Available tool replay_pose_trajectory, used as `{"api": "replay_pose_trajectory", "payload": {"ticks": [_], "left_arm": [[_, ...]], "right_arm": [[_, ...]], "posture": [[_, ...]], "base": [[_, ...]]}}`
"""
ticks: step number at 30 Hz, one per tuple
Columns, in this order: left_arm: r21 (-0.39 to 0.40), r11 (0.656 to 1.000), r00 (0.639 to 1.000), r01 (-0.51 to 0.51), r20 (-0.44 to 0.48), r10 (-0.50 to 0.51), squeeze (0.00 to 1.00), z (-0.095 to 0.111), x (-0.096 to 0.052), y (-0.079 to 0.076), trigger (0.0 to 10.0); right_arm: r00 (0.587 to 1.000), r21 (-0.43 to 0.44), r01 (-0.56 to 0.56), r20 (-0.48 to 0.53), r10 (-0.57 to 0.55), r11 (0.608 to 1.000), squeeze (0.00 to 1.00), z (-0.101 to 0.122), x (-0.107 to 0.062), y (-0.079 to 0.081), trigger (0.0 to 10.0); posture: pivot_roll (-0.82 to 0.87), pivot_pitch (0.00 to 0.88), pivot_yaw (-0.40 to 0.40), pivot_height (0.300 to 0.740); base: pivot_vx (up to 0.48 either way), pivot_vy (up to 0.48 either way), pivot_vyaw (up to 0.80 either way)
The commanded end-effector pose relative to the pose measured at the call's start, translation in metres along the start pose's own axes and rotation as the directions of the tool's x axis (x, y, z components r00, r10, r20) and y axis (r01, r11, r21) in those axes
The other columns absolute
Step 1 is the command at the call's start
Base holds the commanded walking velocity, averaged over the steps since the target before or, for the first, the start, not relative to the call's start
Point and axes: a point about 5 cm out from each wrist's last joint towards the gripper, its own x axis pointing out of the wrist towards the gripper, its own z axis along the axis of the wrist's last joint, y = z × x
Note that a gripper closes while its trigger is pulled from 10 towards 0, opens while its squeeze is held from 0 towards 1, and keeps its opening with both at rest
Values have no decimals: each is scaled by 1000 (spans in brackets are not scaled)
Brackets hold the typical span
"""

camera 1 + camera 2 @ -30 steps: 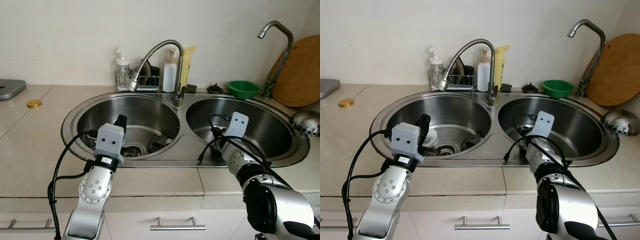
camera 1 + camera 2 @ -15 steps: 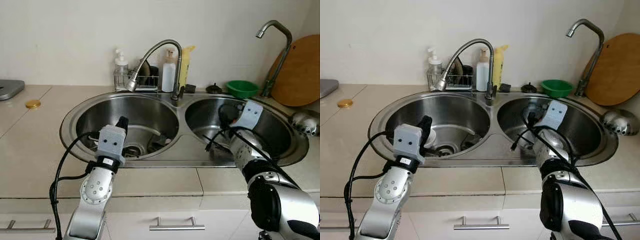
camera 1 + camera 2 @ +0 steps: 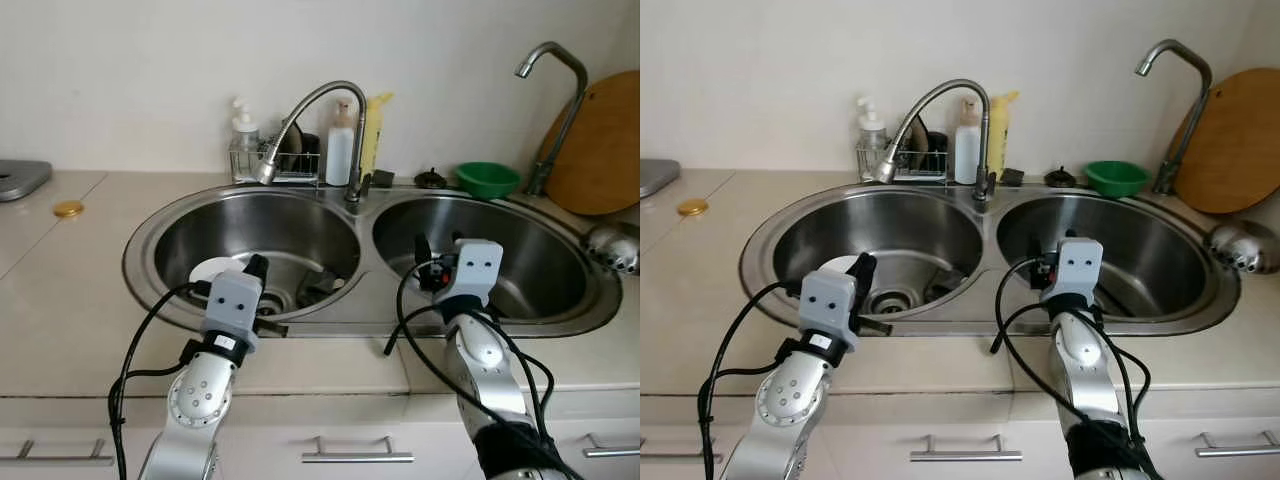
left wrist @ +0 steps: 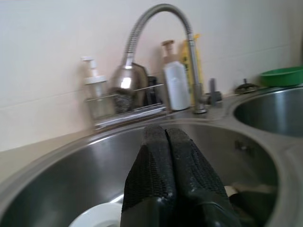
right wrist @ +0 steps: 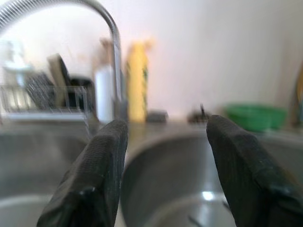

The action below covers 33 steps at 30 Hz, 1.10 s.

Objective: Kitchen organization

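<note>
A steel double sink [image 3: 365, 322] is set in the beige counter. Its left basin holds a white plate [image 3: 213, 270], a drain [image 3: 276, 298] and a dark object [image 3: 318, 288]. My left gripper [image 3: 258, 266] hovers over that basin's front rim, shut with nothing between the fingers; the left wrist view has its closed fingertips [image 4: 165, 135] aimed at the faucet [image 4: 158, 28], the plate [image 4: 94, 215] below them. My right gripper [image 3: 432, 268] is above the front left part of the right basin. In the right wrist view the gripper [image 5: 165, 130] stands open and holds nothing.
A flexible faucet [image 3: 320, 100] rises behind the divider. A wire rack [image 3: 275, 160] with soap bottles stands behind the left basin. A green bowl [image 3: 487, 178], a second tap [image 3: 555, 80], a round wooden board [image 3: 600, 150] and a steel strainer [image 3: 612, 245] are at right. A gold lid [image 3: 68, 208] lies left.
My right gripper rose and moved left toward the sink's front rim, now facing the faucet. My left gripper shifted slightly right, uncovering the white plate.
</note>
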Motion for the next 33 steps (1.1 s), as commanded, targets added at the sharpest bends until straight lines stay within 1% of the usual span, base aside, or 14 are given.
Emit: {"api": "replay_pose_trajectory", "payload": {"ticks": [1, 3, 6, 11, 17, 20, 22, 24, 27, 32, 33], "left_arm": [[15, 1000, 1000, 10, 19, -10, 0, 4, 2, 2, 10000], [11, 1000, 1000, 12, 24, -12, 0, 4, 3, 1, 10000], [13, 1000, 999, 17, 32, -18, 0, 6, 4, -1, 10000], [21, 999, 998, 24, 51, -25, 0, 10, 5, -1, 10000], [22, 1000, 998, 20, 53, -22, 0, 10, 5, 0, 10000], [22, 1000, 997, 20, 79, -22, 0, 12, 5, -1, 10000], [20, 1000, 996, 21, 81, -23, 0, 13, 5, -1, 10000], [36, 999, 996, 33, 80, -36, 0, 13, 5, -4, 10000], [42, 998, 995, 52, 88, -56, 0, 13, 5, -6, 10000], [49, 997, 994, 60, 92, -64, 0, 13, 5, -7, 10000], [35, 998, 994, 58, 95, -61, 0, 13, 5, -8, 10000]], "right_arm": [[992, -20, -42, 121, 44, 999, 0, 23, 0, 14, 10000], [989, -13, -29, 148, 31, 999, 0, 29, 0, 15, 10000], [988, -9, -18, 156, 19, 1000, 0, 32, -1, 15, 10000], [982, -17, -26, 185, 28, 1000, 0, 43, -6, 21, 10000], [982, -23, -33, 187, 37, 999, 0, 47, -8, 24, 10000], [984, -34, -38, 171, 43, 999, 0, 45, -9, 25, 10000], [985, -30, -37, 165, 41, 999, 0, 45, -10, 25, 10000], [987, -32, -36, 156, 41, 999, 0, 44, -11, 25, 10000], [987, -50, -43, 150, 50, 998, 0, 43, -15, 27, 10000], [987, -56, -25, 156, 33, 998, 0, 45, -18, 25, 10000], [987, -61, -11, 161, 21, 998, 0, 46, -19, 23, 10000]], "posture": [[53, 0, -30, 740], [50, 0, -26, 740], [53, 0, -26, 740], [58, 0, -26, 740], [57, 0, -28, 740], [55, 0, -29, 740], [53, 0, -29, 740], [52, 0, -28, 740], [44, 0, -23, 740], [37, 0, -18, 740], [35, 0, -17, 740]], "base": [[0, 480, 0], [0, 480, 0], [0, 480, 0], [0, 480, 0], [0, 480, 0], [0, 0, -454], [0, 0, -800], [0, 0, -800], [0, 0, -800], [0, -466, -800], [0, 0, -800]]}}
